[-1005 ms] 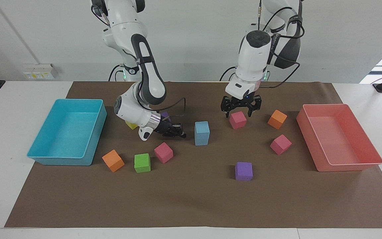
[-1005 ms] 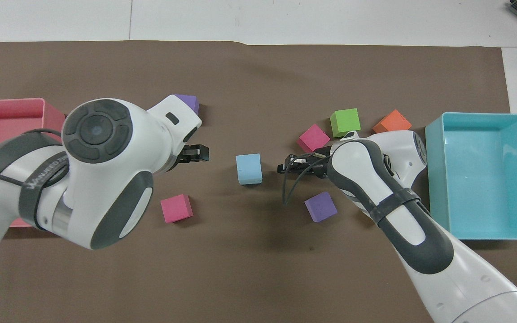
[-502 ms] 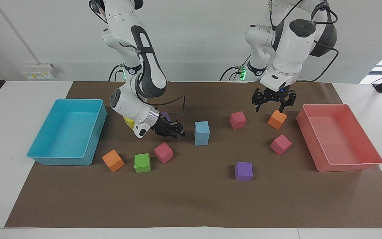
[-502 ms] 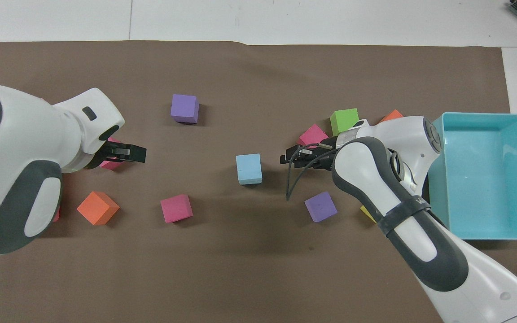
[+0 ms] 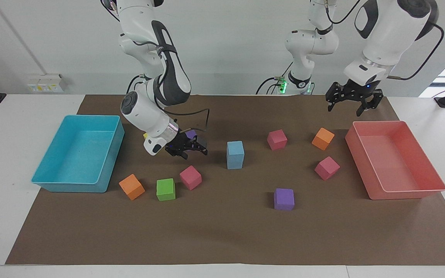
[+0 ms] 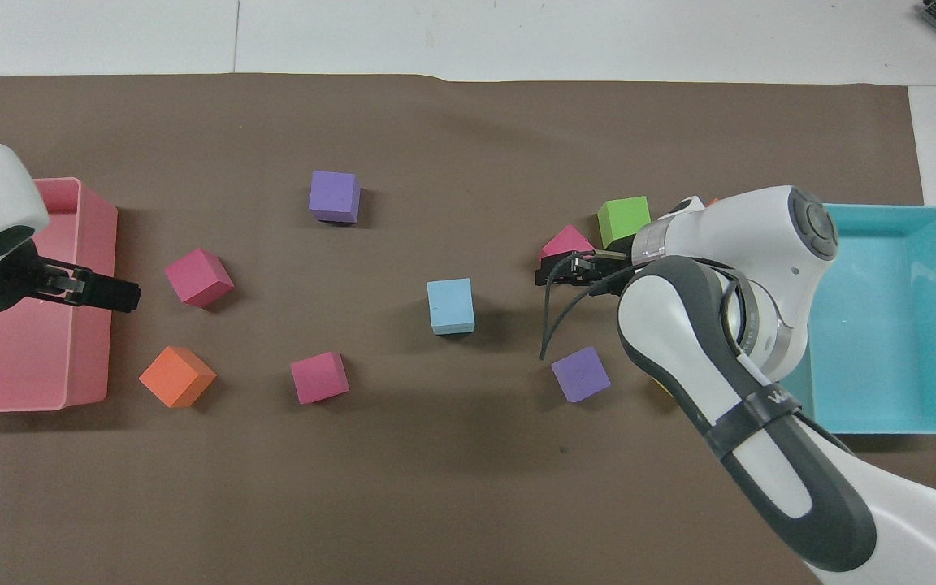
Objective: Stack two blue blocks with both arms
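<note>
**Blue stack stands mid-mat, both grippers clear of it**

The two blue blocks (image 5: 235, 154) sit one on top of the other, forming a short upright column near the middle of the brown mat (image 5: 222, 231) that covers the surface. Nothing touches the stack.

The right gripper (image 5: 187, 148) hangs low over the mat just beside the stack, toward the right arm's end, with a clear gap between them. Its jaws stand spread and hold nothing. A purple cube (image 5: 191, 134) and a yellow cube (image 5: 145, 136) are partly hidden by this gripper and its wrist.

The left gripper (image 5: 349, 102) is raised, well apart from the stack, over the edge of the pink tray (image 5: 400, 193). Its jaws are wide and empty.

Taking the stack as landmark: a pink cube (image 5: 277, 139) lies near it toward the left arm's end, slightly nearer to the robots, then an orange cube (image 5: 323, 138), and another pink cube (image 5: 327, 168) farther from the robots than that one. A second purple cube (image 5: 284, 199) lies farther from the robots than the stack. Toward the right arm's end and farther from the robots than the stack lie a third pink cube (image 5: 190, 177), a green cube (image 5: 165, 189) and a second orange cube (image 5: 131, 186), in a loose row leading to the turquoise tray (image 5: 52, 181).
</note>
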Robot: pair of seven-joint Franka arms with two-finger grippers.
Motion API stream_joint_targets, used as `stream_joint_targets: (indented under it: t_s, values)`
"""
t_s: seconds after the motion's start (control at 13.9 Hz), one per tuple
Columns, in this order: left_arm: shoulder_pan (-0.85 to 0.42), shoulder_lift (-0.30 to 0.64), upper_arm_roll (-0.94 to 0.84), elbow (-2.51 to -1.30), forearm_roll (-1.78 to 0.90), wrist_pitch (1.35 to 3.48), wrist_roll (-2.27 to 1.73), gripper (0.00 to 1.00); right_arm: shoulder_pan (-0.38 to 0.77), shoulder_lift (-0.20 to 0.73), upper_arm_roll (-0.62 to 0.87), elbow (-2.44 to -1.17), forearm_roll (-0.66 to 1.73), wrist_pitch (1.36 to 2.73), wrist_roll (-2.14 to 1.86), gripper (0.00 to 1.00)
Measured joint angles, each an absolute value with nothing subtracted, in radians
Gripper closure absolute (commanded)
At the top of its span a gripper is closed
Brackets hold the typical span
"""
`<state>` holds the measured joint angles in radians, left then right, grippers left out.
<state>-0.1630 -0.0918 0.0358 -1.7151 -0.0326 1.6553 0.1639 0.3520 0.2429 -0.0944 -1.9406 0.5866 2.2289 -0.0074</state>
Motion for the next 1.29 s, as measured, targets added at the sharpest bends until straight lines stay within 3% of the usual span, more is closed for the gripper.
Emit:
stream_joint_targets:
  t_s: [0.29,0.65,1.29]
  values:
    - [-0.141,-0.081,0.037,-1.586,-0.033,1.525,0.186,0.0,0.31,0.22,-0.101,-1.911,0.355,2.175,0.011,0.0]
    - [-0.122,0.007,0.038,-1.398,-0.033,1.398,0.188,0.0,0.266,0.174,-0.109,-1.901,0.094,2.17,0.019,0.0]
    - [-0.121,0.016,0.035,-1.371,-0.033,1.364,0.189,0.0,0.135,0.054,-0.114,-1.784,0.012,1.946,0.019,0.0]
